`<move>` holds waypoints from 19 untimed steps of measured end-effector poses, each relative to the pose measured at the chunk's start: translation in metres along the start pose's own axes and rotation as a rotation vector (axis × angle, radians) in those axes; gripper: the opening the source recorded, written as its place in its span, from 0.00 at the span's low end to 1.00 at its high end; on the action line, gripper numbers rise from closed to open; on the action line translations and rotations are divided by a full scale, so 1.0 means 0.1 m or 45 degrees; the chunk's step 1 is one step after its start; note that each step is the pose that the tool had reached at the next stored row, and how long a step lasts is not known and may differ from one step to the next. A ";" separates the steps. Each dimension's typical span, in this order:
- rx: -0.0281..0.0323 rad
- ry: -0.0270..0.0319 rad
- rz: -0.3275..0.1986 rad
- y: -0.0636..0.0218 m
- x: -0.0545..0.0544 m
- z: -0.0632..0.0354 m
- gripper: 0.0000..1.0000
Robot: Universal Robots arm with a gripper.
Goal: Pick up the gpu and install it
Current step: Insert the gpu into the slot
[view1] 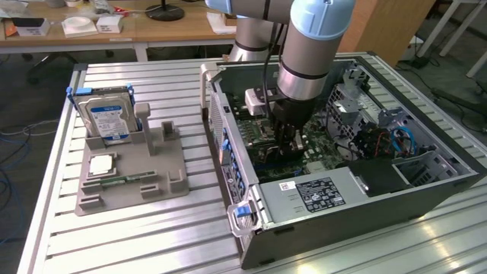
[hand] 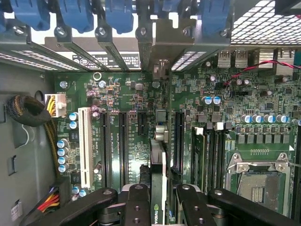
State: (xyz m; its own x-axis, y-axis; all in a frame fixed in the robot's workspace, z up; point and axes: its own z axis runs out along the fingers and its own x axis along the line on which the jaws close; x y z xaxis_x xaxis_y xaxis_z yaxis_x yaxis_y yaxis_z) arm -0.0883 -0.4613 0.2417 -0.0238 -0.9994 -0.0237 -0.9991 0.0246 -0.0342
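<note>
Gripper clamped on gpu above green motherboard.
Thin card edge-on, Nvidia logo; black slots, one white slot.

Hard drive upright (blue label), grey holder, slatted table

Exterior view: bright, even overhead room light. Glare streaks on the slatted metal table at the exterior view's right. Computer case interior darker, in shadow. Wrist view: motherboard evenly lit; backlight blows out the perforated case wall.
</note>
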 end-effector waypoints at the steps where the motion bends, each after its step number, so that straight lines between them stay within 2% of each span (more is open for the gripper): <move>1: -0.0001 0.0000 0.000 0.000 0.00 0.000 0.26; 5: 0.0001 0.0000 0.000 0.000 0.00 0.004 0.26; 10: -0.0003 0.0004 0.000 0.004 0.00 0.058 0.26; 19: 0.0001 -0.0001 0.000 0.003 0.00 0.061 0.26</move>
State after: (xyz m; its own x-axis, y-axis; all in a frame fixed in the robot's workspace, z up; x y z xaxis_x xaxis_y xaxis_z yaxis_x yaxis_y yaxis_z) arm -0.0884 -0.4613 0.2356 -0.0239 -0.9994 -0.0238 -0.9991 0.0247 -0.0343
